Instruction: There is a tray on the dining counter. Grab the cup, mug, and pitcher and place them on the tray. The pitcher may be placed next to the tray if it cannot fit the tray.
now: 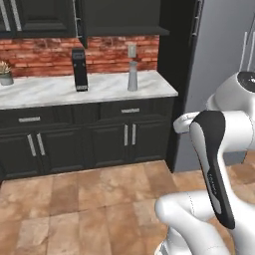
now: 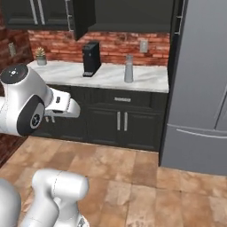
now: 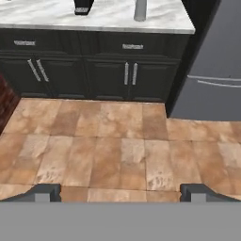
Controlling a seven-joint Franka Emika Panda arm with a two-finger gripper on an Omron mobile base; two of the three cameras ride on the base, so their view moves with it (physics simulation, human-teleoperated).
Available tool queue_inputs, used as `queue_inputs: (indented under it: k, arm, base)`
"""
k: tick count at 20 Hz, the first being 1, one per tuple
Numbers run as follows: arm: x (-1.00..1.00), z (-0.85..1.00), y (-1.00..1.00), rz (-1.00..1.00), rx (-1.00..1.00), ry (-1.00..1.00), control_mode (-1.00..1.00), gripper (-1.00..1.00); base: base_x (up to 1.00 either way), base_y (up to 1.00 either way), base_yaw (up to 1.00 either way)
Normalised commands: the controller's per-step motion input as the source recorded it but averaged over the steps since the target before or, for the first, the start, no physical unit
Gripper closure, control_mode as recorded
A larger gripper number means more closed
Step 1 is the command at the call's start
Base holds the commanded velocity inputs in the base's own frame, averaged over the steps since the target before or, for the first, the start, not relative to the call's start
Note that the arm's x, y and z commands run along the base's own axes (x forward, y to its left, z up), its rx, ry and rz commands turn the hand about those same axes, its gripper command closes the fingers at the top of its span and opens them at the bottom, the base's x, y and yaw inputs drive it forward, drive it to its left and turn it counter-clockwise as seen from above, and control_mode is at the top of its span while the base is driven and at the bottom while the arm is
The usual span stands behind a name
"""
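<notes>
Pitcher (image 1: 132,75) stands upright on brick-backed marble counter (image 1: 50,92), w/ coffee machine (image 1: 79,70) near. Gripper (image 3: 120,192) hangs over floor tiles, jaws wide apart, empty.

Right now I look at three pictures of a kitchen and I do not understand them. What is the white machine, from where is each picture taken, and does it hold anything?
The white machine is a robot arm on a base that can drive. Two pictures come from cameras on that base, behind the arm to its left and right. The third comes from a camera on its hand, looking down at the tiled floor; the gripper is open and holds nothing. On the marble counter before the brick wall stand a tall grey pitcher, a black coffee machine and a small potted plant. A grey refrigerator stands to the right.
</notes>
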Motion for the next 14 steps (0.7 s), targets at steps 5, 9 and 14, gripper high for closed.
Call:
queue_inputs:
  k: [5, 9, 14]
  arm:
    - [0.0, 0.0, 0.0, 0.0, 0.0, 0.0, 1.0, -1.0]
    - [0.0, 0.0, 0.0, 0.0, 0.0, 0.0, 1.0, -1.0]
    - [0.0, 0.0, 0.0, 0.0, 0.0, 0.0, 1.0, -1.0]
  base:
    - [0.99, -0.16, -0.01]
    - [0.95, -0.2, -0.01]
    - [0.93, -0.22, -0.01]
